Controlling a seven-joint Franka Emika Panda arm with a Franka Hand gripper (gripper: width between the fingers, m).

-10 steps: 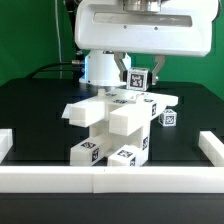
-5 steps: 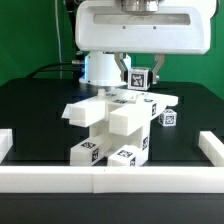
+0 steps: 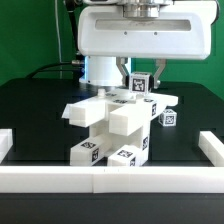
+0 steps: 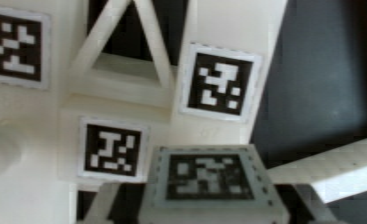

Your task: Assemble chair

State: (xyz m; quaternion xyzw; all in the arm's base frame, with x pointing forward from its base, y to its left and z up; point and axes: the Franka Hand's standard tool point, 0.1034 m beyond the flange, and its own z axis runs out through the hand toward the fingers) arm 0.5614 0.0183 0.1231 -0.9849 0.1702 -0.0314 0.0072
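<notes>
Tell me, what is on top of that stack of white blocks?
A small tagged block sits at the top of the chair, clamped in the gripper. Its underside is covered, so whether it is joined to the part below cannot be seen.

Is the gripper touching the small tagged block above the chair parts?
Touching. The exterior view shows the gripper closed against both sides of the tagged block, no gap visible.

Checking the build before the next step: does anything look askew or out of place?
Nothing looks damaged. The joined chair parts stand as a skewed stack, with one slab jutting toward the exterior view's right. One small tagged cube sits beside it on the exterior view's right. The claw grips a tagged part.
</notes>
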